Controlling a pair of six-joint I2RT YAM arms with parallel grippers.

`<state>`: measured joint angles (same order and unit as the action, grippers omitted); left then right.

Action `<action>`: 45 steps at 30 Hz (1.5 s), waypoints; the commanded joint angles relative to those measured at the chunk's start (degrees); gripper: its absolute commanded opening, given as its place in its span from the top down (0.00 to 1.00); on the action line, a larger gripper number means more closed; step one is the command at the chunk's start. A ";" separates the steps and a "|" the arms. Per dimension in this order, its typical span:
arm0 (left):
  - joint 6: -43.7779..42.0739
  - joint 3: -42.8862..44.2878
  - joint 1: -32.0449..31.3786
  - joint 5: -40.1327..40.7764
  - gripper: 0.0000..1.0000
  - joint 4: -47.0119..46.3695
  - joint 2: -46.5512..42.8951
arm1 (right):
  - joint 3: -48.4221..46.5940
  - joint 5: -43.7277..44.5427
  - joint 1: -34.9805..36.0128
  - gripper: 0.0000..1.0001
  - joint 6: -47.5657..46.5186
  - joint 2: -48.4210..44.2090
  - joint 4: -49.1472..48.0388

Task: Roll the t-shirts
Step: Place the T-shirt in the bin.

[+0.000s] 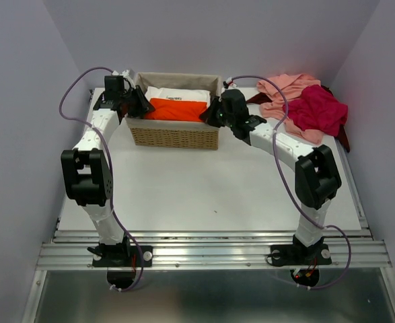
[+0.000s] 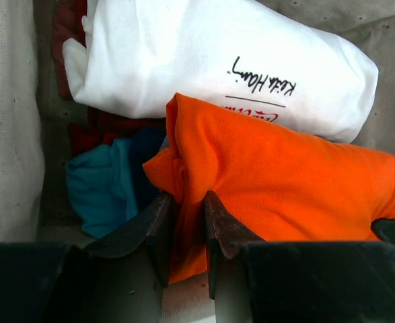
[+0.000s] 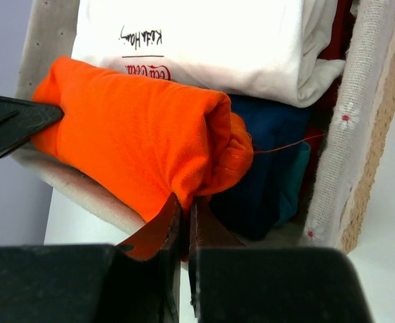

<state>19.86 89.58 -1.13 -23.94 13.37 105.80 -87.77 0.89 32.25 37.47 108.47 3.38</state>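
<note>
We see the rolled orange t-shirt (image 1: pixel 177 109) inside the basket (image 1: pixel 173 138). Our left end effector (image 2: pixel 187 202) pinches one end. Our right end effector (image 3: pixel 185 202) squeezes tight on the other.

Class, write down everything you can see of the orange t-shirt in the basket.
The orange t-shirt is bright, soft knit cloth, rolled into a thick bundle lying lengthwise along the front of the wicker basket. A folded white shirt sits behind it and blue cloth lies beside it. The left tool pinches a fold at one end. The right tool is shut on cloth at the other end, where a loose thread trails.
</note>
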 commanded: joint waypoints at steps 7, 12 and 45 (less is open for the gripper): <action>-2.81 -1.25 0.69 4.35 1.00 3.77 -3.50 | 3.48 0.26 -1.22 0.99 -2.49 -5.10 1.98; -2.81 -0.64 0.69 5.13 0.93 5.97 -3.05 | 1.29 -3.52 -1.22 0.79 -5.91 -4.23 4.70; 4.66 10.53 -5.02 1.71 0.93 2.11 -0.95 | -30.62 -8.61 -1.22 0.94 -6.63 14.12 14.82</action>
<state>22.70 99.37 -5.04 -21.15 19.14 102.80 -113.97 -3.05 31.18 28.82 117.80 15.62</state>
